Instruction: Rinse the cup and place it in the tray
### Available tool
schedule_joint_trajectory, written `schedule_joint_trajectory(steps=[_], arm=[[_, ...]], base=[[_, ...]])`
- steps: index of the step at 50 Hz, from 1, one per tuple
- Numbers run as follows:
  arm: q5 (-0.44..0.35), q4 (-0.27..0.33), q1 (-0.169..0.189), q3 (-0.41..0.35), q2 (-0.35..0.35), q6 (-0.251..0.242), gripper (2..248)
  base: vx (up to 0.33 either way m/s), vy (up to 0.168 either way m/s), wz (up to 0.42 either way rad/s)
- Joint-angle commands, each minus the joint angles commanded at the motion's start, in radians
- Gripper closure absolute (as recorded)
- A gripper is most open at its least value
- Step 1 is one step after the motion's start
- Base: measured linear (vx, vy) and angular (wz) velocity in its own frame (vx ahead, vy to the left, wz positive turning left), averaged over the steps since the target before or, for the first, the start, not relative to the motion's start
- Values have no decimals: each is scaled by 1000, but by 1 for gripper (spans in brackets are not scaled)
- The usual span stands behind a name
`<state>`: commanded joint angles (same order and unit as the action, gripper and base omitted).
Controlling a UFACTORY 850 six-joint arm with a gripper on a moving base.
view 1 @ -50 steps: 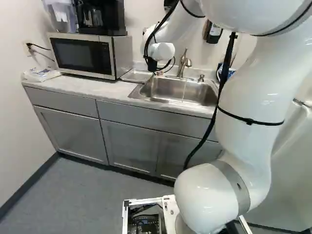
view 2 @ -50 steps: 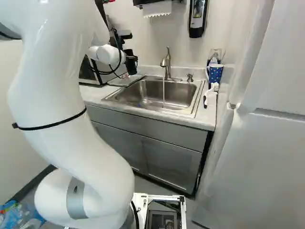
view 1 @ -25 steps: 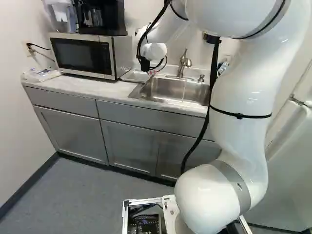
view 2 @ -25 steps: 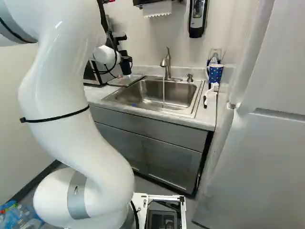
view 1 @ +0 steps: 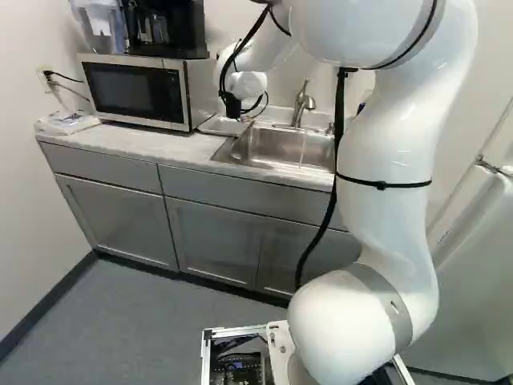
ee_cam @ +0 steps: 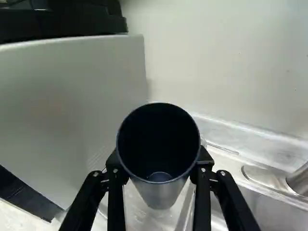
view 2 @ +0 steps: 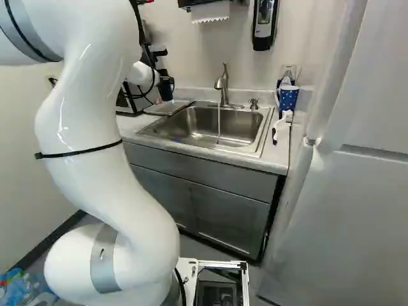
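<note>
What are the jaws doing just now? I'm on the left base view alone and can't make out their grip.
Observer: The wrist view shows them closed on a dark cup, one on each side of it.
Operator: Good. What is the arm hiding from me on the counter, past the sink?
Observer: In the right base view, a white brush lies there, beside the sink.
</note>
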<state>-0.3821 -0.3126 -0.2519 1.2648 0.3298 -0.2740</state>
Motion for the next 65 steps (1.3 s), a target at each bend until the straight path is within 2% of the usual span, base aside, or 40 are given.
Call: schedule_joint_trajectory(steps=[50,65], arm=[[0,0,2,-15,77,0,124],[0,0,2,-15,77,0,122]], base=[[0,0,0],[0,0,0]])
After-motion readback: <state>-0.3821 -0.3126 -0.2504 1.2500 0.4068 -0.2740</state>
